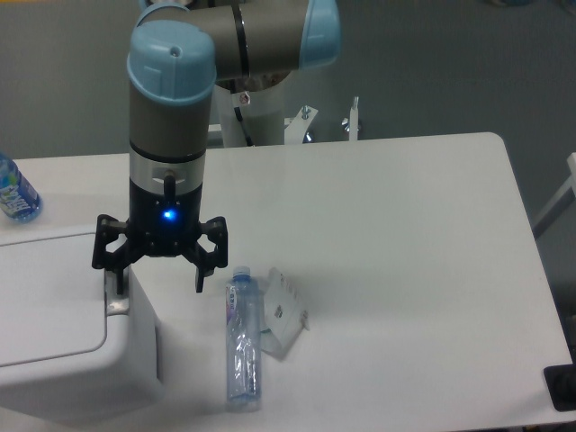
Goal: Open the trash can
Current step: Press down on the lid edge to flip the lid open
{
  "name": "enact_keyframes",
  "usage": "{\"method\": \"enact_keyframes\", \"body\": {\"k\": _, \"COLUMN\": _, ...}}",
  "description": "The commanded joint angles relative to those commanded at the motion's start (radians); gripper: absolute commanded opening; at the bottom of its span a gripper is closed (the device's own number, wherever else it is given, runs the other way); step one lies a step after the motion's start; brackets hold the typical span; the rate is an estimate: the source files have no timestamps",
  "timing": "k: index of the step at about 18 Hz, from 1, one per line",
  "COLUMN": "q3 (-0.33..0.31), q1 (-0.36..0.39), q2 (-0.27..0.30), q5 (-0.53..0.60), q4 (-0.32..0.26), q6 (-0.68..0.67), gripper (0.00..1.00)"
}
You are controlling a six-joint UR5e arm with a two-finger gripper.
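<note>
Black hand [157, 274] points down at a tilt, fingers spread, over the trash can [67, 324] latch edge.

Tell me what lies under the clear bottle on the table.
The clear bottle lies on its side on the table. Beside it, a crumpled clear wrapper touches its right side; whether any of it is tucked underneath the bottle cannot be seen.

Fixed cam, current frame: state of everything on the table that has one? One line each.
trash can: lid down, shut.
latch button: one pincer finger right at it; pressed or not, cannot tell.
pincer: open, fingers spread, pointing down over the can's right edge.
clear bottle: lying on its side, cap on, looks empty.
blue bottle: upright behind the can, partly cut off by the frame.
plastic packet: flat on the table beside the clear bottle.
</note>
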Motion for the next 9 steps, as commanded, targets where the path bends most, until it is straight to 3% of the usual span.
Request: {"method": "enact_keyframes", "body": {"k": 9, "q3": 0.002, "q1": 0.0, "q2": -0.006, "q5": 0.0, "q4": 0.009, "q6": 0.002, "gripper": 1.0}}
